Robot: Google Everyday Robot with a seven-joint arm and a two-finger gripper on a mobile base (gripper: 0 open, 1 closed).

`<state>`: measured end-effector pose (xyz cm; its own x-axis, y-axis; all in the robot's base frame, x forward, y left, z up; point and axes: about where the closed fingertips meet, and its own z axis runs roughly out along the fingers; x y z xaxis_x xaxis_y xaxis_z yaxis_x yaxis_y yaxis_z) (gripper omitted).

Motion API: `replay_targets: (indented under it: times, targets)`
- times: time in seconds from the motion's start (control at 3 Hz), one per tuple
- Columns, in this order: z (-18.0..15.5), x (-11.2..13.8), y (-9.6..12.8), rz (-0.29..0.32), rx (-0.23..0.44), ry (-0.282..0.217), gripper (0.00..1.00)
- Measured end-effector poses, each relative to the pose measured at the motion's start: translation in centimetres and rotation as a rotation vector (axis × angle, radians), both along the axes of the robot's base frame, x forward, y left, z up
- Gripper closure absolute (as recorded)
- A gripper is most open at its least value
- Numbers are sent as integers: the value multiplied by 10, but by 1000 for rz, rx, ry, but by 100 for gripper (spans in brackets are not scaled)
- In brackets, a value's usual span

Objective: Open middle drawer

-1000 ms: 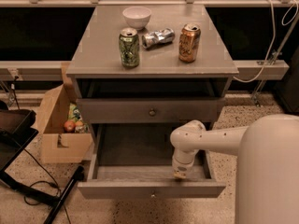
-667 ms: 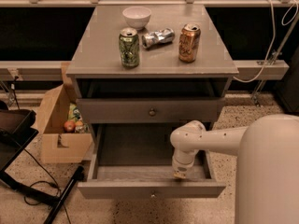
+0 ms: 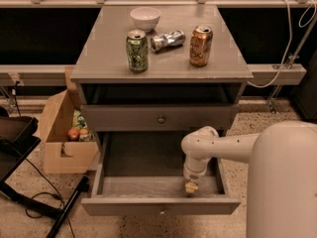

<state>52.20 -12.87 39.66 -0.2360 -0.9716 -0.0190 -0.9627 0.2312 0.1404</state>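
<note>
The middle drawer (image 3: 133,182) is pulled far out of the grey cabinet, showing a deep plain grey interior. Its small brass knob (image 3: 161,212) sits on the front panel at the bottom of the view. My gripper (image 3: 191,186) points down inside the drawer at its right front, just behind the front panel, on the end of my white arm (image 3: 223,145). Above it, another grey drawer (image 3: 119,118) with a brass knob (image 3: 161,118) is shut. No drawer below the open one is in view.
On the cabinet top (image 3: 104,63) stand a green can (image 3: 137,51), an orange can (image 3: 200,45), a crushed silver can (image 3: 167,40) and a white bowl (image 3: 145,19). A cardboard box (image 3: 57,152) with fruit sits at the left, beside a black stand (image 3: 15,143). A cable (image 3: 290,29) hangs at the right.
</note>
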Motion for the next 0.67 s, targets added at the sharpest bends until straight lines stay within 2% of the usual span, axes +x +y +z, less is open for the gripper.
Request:
replay_targets:
  times: [0.33, 0.67]
  targets:
    - [0, 1, 0, 0, 0, 0, 0]
    - [0, 1, 0, 0, 0, 0, 18]
